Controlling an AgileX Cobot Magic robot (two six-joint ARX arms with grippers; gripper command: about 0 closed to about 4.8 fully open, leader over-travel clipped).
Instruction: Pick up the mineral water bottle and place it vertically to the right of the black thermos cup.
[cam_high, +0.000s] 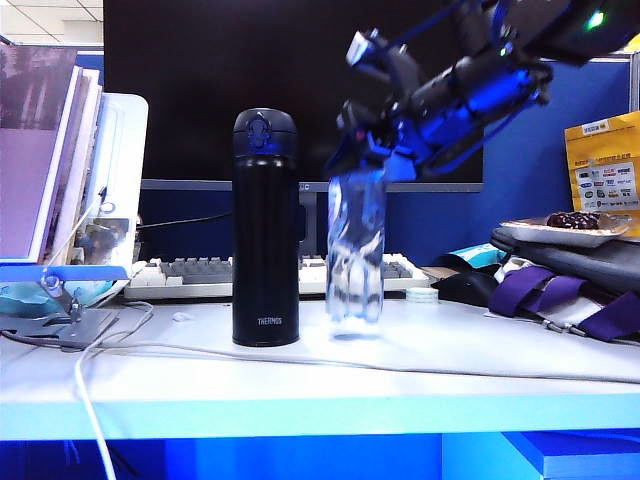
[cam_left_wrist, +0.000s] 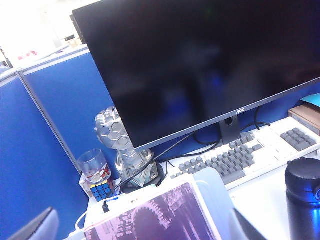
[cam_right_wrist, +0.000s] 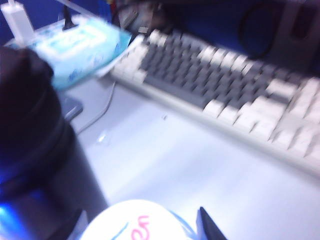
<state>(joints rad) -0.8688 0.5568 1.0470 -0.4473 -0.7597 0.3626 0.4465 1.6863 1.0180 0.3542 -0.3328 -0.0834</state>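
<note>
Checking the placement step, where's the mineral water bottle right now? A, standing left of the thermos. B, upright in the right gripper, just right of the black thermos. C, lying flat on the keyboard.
B: the right gripper grips the mineral water bottle upright beside the black thermos.

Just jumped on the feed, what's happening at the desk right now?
The right gripper holds the water bottle by its top, upright, just right of the black thermos. The bottle's base is at or just above the desk; contact can't be told, and it isn't released yet. The left gripper is out of sight; its wrist camera just looks at the monitor and keyboard.
</note>
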